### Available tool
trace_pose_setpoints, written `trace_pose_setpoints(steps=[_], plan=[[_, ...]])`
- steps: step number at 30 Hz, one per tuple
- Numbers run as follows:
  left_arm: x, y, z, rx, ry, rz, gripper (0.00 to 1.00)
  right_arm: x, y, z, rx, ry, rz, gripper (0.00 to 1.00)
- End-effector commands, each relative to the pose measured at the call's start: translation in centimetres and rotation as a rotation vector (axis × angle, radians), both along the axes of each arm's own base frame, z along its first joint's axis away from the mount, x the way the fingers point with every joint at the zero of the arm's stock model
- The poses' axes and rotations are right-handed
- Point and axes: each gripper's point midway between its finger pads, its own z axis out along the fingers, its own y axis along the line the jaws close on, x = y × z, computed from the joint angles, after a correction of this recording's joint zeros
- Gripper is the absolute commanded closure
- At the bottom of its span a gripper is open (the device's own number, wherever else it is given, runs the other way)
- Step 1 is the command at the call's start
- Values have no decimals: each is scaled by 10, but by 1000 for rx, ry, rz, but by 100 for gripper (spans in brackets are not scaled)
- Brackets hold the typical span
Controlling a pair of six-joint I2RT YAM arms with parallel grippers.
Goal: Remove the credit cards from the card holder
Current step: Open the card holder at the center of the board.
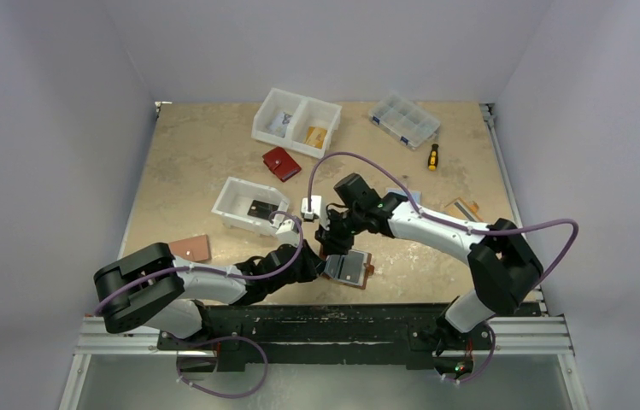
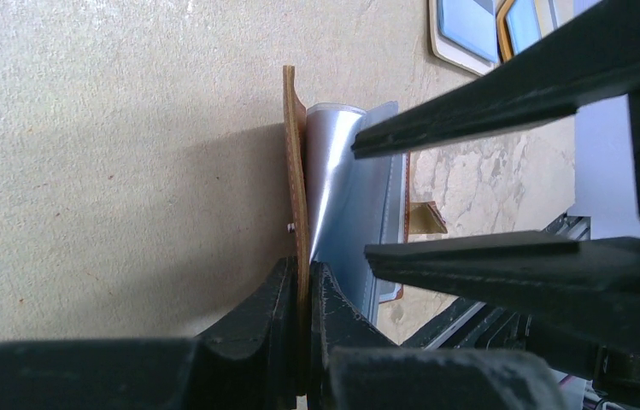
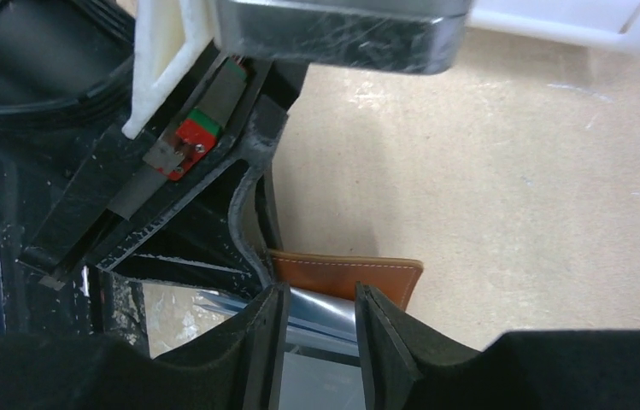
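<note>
Clamping a flap of the dark reddish-brown leather folding card holder (image 3: 346,272) at the middle of the table's (image 1: 214,154) near edge, the left gripper (image 2: 303,286) is bracing it while the right gripper (image 3: 320,320), jaws open, is at the holder's glossy, bent plastic sleeves, likely needing closing, then pulling.

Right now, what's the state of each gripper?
left gripper: shut on the card holder, clamping its brown flap.
right gripper: open, fingers apart at the holder's silvery panel, nothing gripped.
</note>
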Motion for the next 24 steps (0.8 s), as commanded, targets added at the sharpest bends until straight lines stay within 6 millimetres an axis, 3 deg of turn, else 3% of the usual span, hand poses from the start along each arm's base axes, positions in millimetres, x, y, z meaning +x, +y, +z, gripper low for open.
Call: trace_pose_setpoints(steps=[1, 24], plan=[[5, -9, 15, -47, -38, -13, 100, 2, 2, -3, -10, -56, 5, 59], [4, -4, 11, -45, -25, 0, 100, -18, -10, 0, -40, -84, 119, 60]])
